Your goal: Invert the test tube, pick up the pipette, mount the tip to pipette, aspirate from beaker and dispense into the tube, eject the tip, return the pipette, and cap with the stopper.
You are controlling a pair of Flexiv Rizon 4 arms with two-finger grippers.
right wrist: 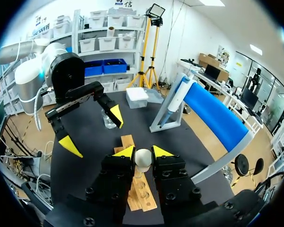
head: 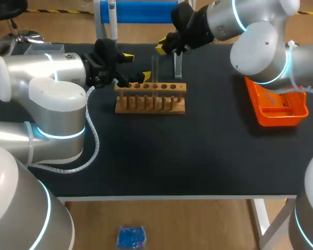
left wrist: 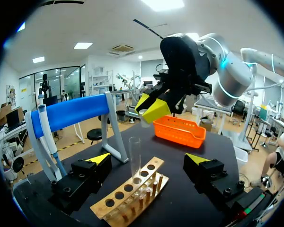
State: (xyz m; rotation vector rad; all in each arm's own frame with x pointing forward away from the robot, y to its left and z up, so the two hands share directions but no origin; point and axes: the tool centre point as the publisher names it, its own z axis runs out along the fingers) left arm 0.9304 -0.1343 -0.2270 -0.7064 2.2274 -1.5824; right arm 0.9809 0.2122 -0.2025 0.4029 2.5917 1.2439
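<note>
Head view: shows rack (head: 150,98) mid-table, tube (head: 155,70) upright in it. Places left gripper (head: 135,66) at 9 o'clock of the tube, fingers spread, holding nothing. Places right gripper (head: 164,49) at 12 o'clock of the tube, near its mouth. Tray (head: 275,108) at 3 o'clock of the rack, well apart; blue stand (head: 141,10) at 12 o'clock, by the far edge.

Left wrist view: fingers wide apart, tube (left wrist: 135,158) between them, touching neither. Right gripper (left wrist: 151,109) above the tube's mouth. Pipette (left wrist: 45,132) hung on the stand.

Right wrist view: fingers pinching stopper (right wrist: 143,158) from both sides, over the rack (right wrist: 141,196). Left gripper (right wrist: 92,130) at 11 o'clock ahead, spread; beaker (right wrist: 109,118) just beyond it. Pipette (right wrist: 176,97) at 1 o'clock.
</note>
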